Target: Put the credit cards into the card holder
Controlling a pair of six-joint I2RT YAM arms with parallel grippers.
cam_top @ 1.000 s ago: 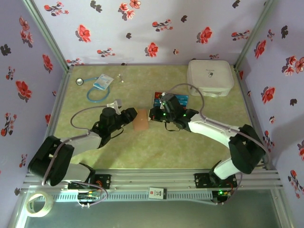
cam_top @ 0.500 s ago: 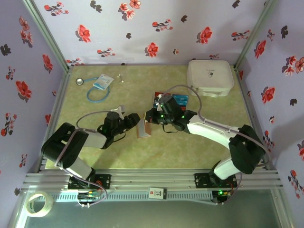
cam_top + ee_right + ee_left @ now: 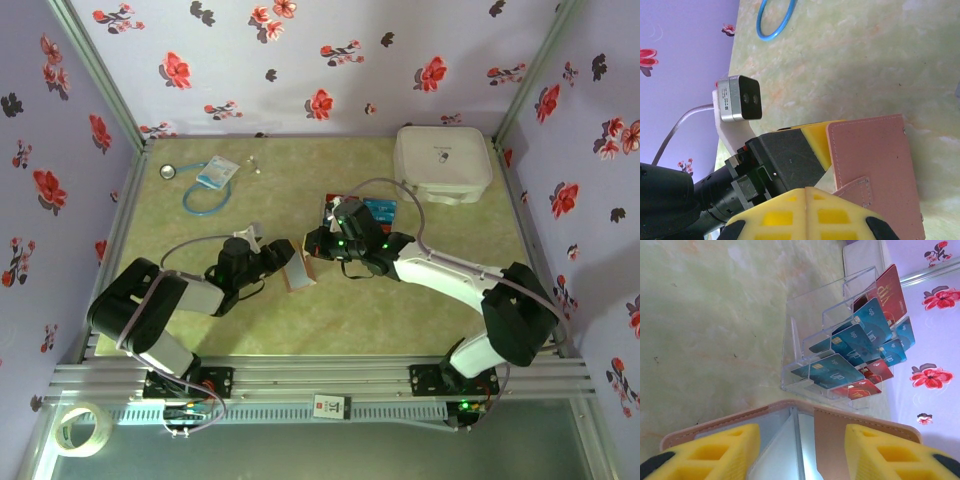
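The tan-pink card holder (image 3: pixel 300 274) stands tipped up and partly opened at mid-table. In the left wrist view it (image 3: pixel 829 440) spreads like a book, clear pockets showing. My left gripper (image 3: pixel 801 434) reaches into it with its yellow fingers (image 3: pixel 715 452) apart, one over each flap and nothing pinched between them. My right gripper (image 3: pixel 805 192) is shut and empty. Its tips rest by the strap tab on the holder's outer face (image 3: pixel 875 155). Red and teal credit cards (image 3: pixel 860 340) sit in a clear tiered stand (image 3: pixel 805 305) just behind the holder, also seen from above (image 3: pixel 372 208).
A big white rounded case (image 3: pixel 442 163) sits at the back right. A blue cord (image 3: pixel 200 200) and a blue-white packet (image 3: pixel 216 172) lie at the back left. Floral walls close three sides. The left and right grippers (image 3: pixel 285 262) (image 3: pixel 316 246) nearly touch over the holder.
A second ago the holder lay flat; it is now tipped up, partly open and slightly nearer. My left arm dropped lower and its fingers spread. Little has moved in the last half second.
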